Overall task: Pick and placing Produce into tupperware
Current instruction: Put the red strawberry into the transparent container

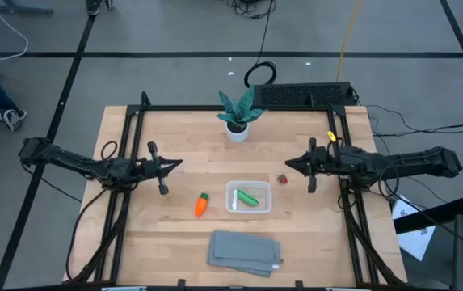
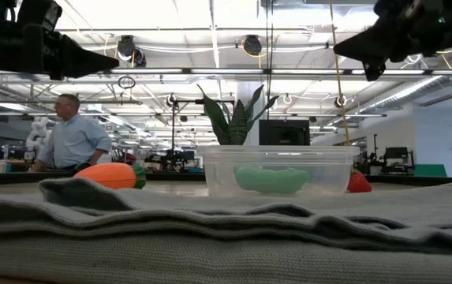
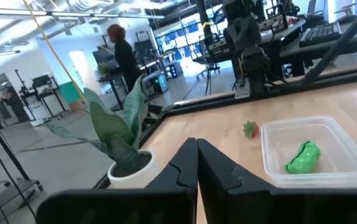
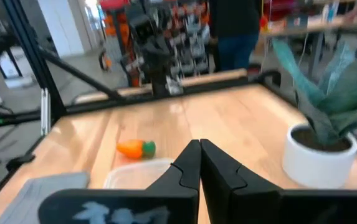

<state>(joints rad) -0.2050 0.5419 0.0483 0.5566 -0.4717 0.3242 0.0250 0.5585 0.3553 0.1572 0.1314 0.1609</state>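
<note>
Clear tub (image 1: 249,197) at table centre with green pod (image 1: 250,198) already inside; carrot (image 1: 201,205) just left of tub, long axis running roughly toward and away from front edge, nearer left gripper (image 1: 163,166), which hangs above and behind it with fingers pressed together. Red berry (image 1: 282,179) just right of tub, nearer right gripper (image 1: 304,165), fingers likewise closed, holding nothing. Berry half hidden behind tub in low view; carrot absent from left wrist view.

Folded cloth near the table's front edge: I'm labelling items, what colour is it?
Grey, plain; the folded cloth shows best in the high view.
</note>
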